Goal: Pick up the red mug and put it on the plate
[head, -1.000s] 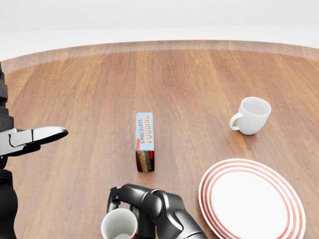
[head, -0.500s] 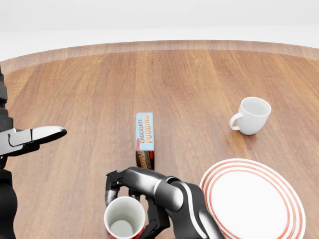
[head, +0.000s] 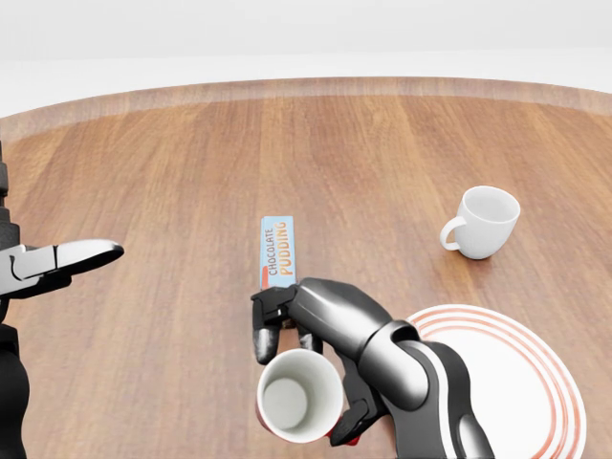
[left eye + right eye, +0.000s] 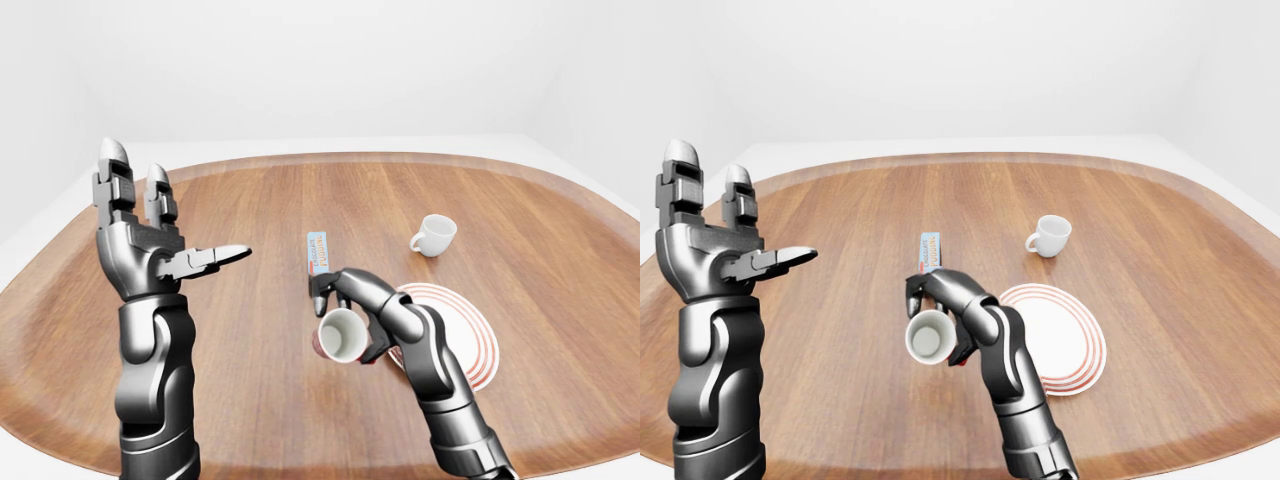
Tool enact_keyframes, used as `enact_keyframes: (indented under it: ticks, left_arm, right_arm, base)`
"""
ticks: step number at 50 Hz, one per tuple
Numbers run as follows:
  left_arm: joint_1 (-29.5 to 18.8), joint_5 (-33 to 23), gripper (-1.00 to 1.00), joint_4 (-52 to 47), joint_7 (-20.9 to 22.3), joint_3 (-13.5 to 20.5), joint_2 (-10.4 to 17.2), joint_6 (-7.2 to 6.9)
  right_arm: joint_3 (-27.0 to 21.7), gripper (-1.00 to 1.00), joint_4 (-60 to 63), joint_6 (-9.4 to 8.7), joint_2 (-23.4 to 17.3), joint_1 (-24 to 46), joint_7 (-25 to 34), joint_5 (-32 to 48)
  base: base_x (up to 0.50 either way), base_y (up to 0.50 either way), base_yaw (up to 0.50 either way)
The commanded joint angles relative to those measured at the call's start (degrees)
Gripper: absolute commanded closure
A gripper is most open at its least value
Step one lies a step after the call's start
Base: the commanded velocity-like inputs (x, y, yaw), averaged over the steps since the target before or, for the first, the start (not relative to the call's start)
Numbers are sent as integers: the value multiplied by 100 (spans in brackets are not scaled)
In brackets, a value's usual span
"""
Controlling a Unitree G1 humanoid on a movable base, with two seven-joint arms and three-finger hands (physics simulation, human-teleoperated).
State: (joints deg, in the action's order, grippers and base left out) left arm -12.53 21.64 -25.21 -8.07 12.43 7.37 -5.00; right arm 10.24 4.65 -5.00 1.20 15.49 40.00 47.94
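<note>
We log the right hand (image 3: 330, 330) low in the head view, at about 6 o'clock from the picture's centre. Its fingers (image 3: 271, 320) are wrapped round the red mug (image 3: 298, 397), holding it clear of the table (image 3: 172, 163). The mug is tilted so that its white inside and rim face the camera. Only a sliver of red shows, under the rim and by the thumb.

The plate (image 3: 516, 382), white with red rings, lies at 3 o'clock from the mug, just beside the right forearm. In the head view the wrist overlaps the plate's left rim. The mug hangs short of the rim. In the right-eye view the mug (image 4: 928, 336) shows left of the plate (image 4: 1065, 340), with the arm between them.

The pudding box (image 3: 277, 252), labelled "Chocolate Pudding", stands on its narrow side at 12 o'clock from the mug. Its near end is hidden behind the knuckles. We cannot tell whether hand and box touch.

A white mug (image 3: 486, 222) sits at 12 o'clock from the plate, well apart from it, handle pointing to the view's left.

The left hand (image 4: 150, 235) is raised at 9 o'clock in the left-eye view, well apart from everything. Its fingers are spread wide, two upright and the thumb pointing right, holding nothing.
</note>
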Motion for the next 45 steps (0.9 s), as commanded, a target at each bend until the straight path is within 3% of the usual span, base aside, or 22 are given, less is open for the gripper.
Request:
enact_keyframes:
  ticks: [1, 12, 31, 45]
  left_arm:
    - [-11, -5, -98, 1, -3, 15, 14, 0]
    - [-9, 8, -98, -36, -10, 29, 21, 0]
    - [33, -47, -99, -51, 14, -15, -16, 0]
    - [39, -40, -99, -102, 16, -4, -16, 0]
  right_arm:
    - [-197, 100, 987, 0, -274, -449, 0, 210]
    - [-423, 100, 1431, 0, -495, -825, 0, 301]
    - [-1646, 100, 2044, 0, -1171, -702, 0, 323]
    - [-2154, 100, 1237, 0, -1583, -455, 0, -497]
  base:
    - [0, 0, 0]
    - [0, 0, 0]
    - [0, 0, 0]
    - [0, 0, 0]
